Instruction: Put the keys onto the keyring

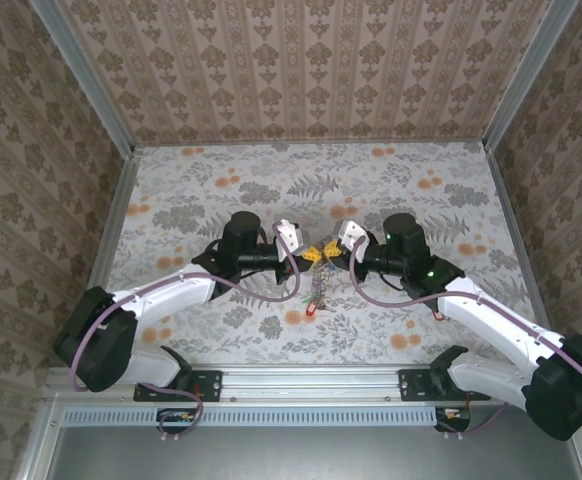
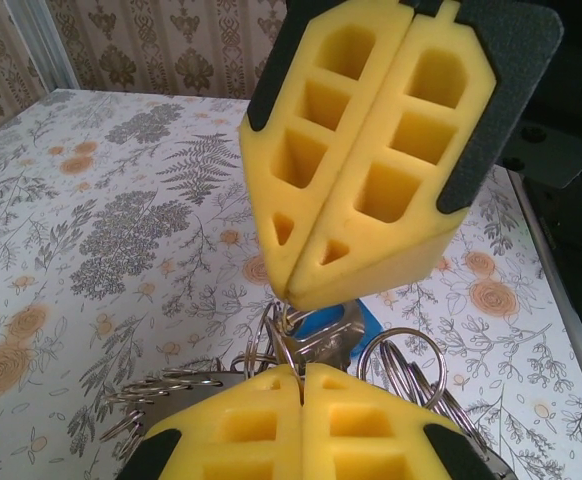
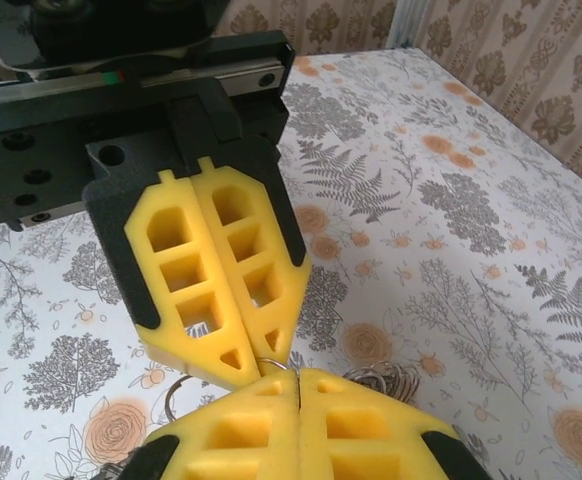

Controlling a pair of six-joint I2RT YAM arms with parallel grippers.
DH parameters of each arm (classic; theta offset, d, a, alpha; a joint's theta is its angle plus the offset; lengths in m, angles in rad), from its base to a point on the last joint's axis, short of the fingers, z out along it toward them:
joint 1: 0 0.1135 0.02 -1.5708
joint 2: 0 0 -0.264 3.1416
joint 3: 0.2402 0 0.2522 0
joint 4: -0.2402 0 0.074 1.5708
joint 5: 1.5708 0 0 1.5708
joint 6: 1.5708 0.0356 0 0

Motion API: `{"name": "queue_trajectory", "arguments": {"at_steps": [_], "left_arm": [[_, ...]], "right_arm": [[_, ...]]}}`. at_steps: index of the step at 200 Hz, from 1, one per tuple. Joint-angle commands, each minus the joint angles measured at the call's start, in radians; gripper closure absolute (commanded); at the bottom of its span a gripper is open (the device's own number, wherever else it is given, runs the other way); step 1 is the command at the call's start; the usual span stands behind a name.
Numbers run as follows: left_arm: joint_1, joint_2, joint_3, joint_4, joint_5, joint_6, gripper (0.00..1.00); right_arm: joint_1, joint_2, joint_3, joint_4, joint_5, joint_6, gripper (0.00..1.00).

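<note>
Both grippers meet tip to tip above the middle of the table. My left gripper (image 1: 306,256) (image 2: 303,375) is shut, with a thin wire loop of the keyring (image 2: 161,392) pinched in the slit between its yellow pads. The ring's chain-textured coil hangs beside it. My right gripper (image 1: 329,254) (image 3: 298,378) is shut too, its tip nipping the small ring at the head of a blue-tagged key (image 2: 343,335). The keyring's coil (image 3: 393,378) also shows beside the right pads. Below the tips dangles a bunch of keys (image 1: 317,292) ending in a red tag (image 1: 314,312).
Several loose split rings (image 2: 411,372) hang beside the blue-tagged key. The floral tablecloth (image 1: 221,190) spreads around, bounded by metal rails (image 1: 111,235) and patterned walls. The arms' bases sit on the rail (image 1: 311,382) at the near edge.
</note>
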Motion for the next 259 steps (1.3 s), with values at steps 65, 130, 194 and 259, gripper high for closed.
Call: {"name": "queue_trajectory", "arguments": {"at_steps": [65,130,194,259], "left_arm": [[-0.009,0.025,-0.031,0.143,0.053,-0.032,1.00],[-0.008,0.039,-0.047,0.188,0.038,-0.044,1.00],[-0.008,0.042,-0.057,0.204,0.032,-0.045,1.00],[-0.007,0.038,-0.059,0.206,0.025,-0.045,1.00]], "right_arm": [[-0.003,0.032,0.081,-0.147,0.140,0.056,0.99],[-0.002,0.051,0.103,-0.209,0.157,0.065,0.92],[-0.003,0.064,0.117,-0.227,0.169,0.070,0.90],[-0.006,0.015,0.115,-0.234,0.208,0.018,0.75]]}}
